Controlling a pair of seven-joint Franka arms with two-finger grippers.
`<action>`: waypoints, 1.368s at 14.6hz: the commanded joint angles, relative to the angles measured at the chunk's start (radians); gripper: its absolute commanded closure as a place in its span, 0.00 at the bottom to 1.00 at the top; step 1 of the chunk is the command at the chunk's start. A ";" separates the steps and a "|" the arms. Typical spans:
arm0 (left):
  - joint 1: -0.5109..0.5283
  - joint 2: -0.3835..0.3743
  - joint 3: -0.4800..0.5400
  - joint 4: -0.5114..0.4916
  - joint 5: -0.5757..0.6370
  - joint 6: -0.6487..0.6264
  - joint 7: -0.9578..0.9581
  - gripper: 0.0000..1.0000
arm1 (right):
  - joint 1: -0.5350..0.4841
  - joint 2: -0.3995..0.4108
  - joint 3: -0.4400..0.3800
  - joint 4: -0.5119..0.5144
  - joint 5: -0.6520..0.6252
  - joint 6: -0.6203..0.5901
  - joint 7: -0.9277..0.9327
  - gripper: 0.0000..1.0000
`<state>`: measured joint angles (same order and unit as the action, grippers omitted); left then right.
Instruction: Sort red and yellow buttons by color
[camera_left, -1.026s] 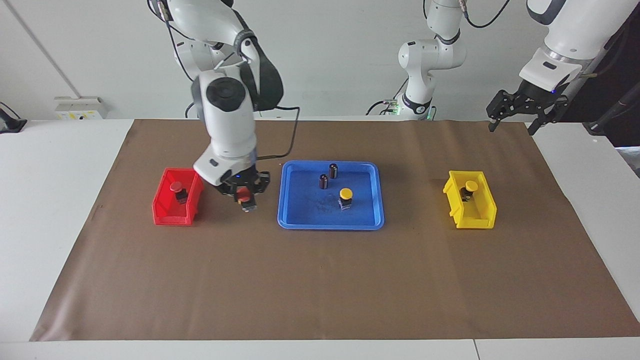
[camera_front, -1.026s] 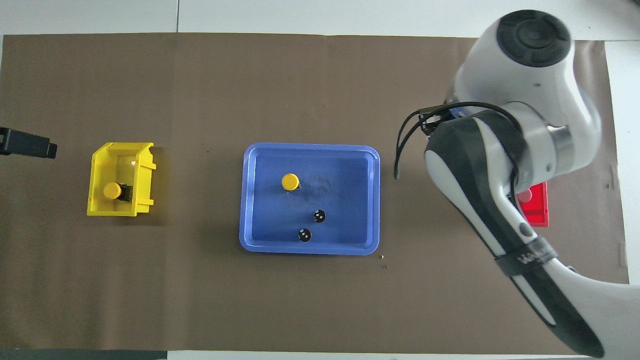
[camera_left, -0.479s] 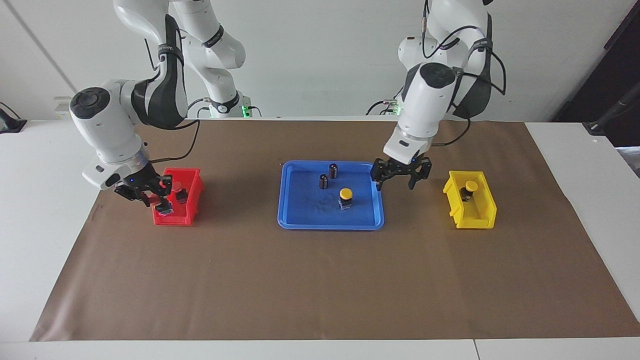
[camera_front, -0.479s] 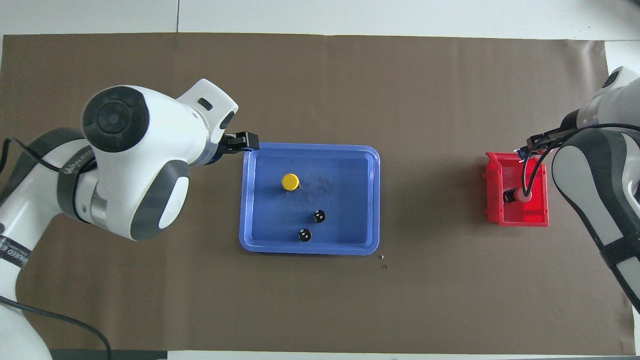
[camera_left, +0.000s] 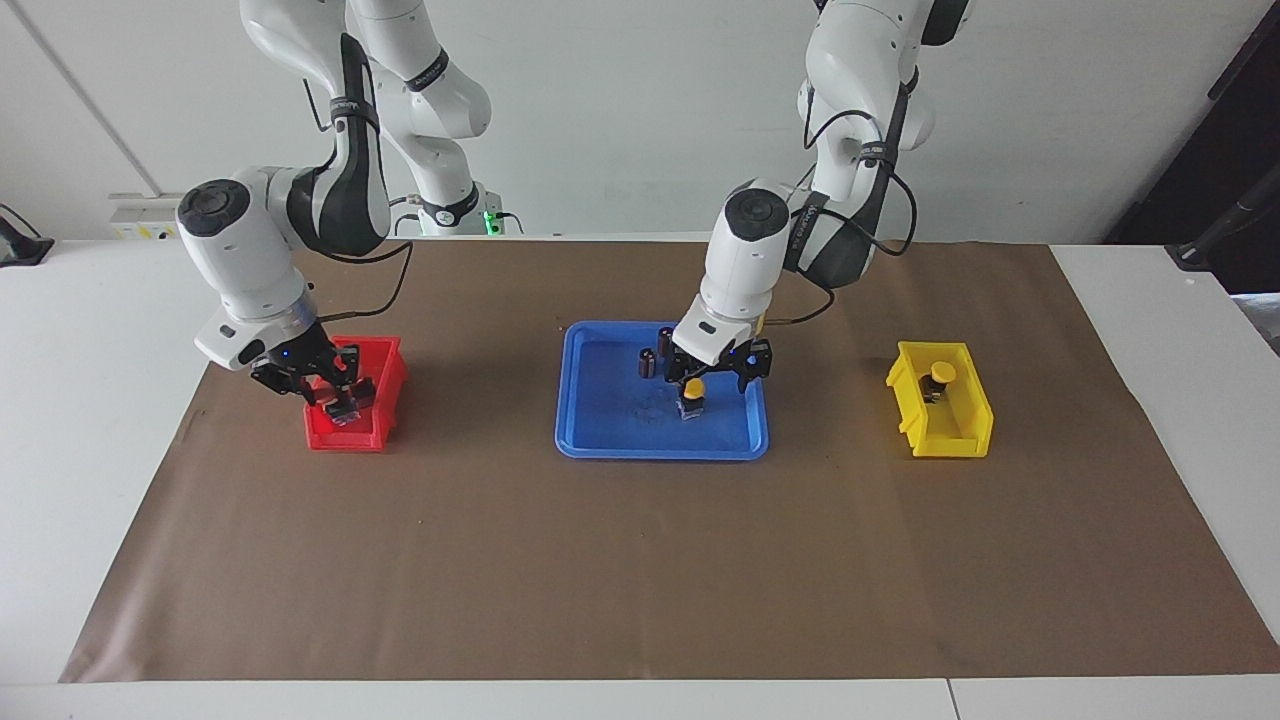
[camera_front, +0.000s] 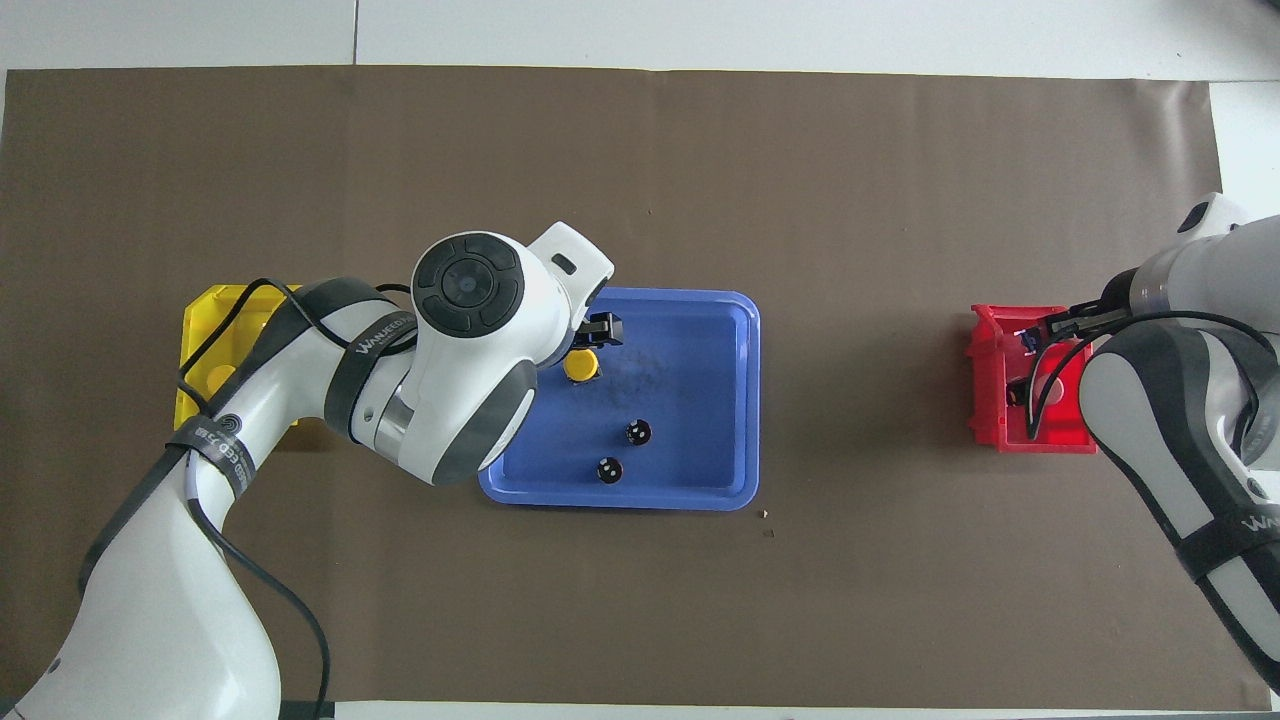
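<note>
Facing view: the left gripper (camera_left: 714, 378) hangs low over the shallow blue plastic tray (camera_left: 590, 440), its fingers spread wide near the last yellow-capped push-button on a black body (camera_left: 691, 397), which stands upright in the tray. Whether the fingers touch the button I cannot tell. Two dark capless cylinders (camera_left: 657, 352) stand in the same tray, nearer to the robots than the button.

The right gripper (camera_left: 322, 383) is above the small red plastic bin (camera_left: 388, 372) toward the right arm's end of the table (camera_left: 640, 560). A red-capped push-button (camera_left: 351, 371) shows in that bin just by the gripper, and a blocky shape sits between the fingers, but whether they grip it or have let it go I cannot tell. Only one red cap is plainly visible there.

In the small yellow plastic bin (camera_left: 975, 420) at the left arm's end sits the other yellow-capped button (camera_left: 939, 377).

Judging from this, the sorting is near its end: the step in hand is picking up the last yellow button. The next move calls for the left fingers to go down and close squarely on the black body below the cap, clear of the cylinders, then lift straight up before carrying it over the yellow bin.
</note>
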<state>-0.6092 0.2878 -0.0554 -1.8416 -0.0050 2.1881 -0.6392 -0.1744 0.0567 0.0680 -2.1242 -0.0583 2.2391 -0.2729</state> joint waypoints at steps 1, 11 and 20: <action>-0.044 0.021 0.019 -0.010 0.020 0.025 -0.053 0.00 | -0.016 -0.035 0.012 -0.086 0.021 0.074 -0.031 0.93; -0.026 0.015 0.032 0.047 0.020 -0.110 -0.074 0.99 | -0.014 -0.029 0.012 -0.082 0.021 0.070 -0.020 0.00; 0.409 -0.099 0.111 0.119 0.030 -0.277 0.579 0.99 | -0.005 -0.044 0.026 0.567 0.020 -0.664 0.084 0.00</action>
<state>-0.2622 0.1825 0.0672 -1.7362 0.0144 1.9319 -0.1732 -0.1729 -0.0114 0.0823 -1.6954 -0.0549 1.6972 -0.2390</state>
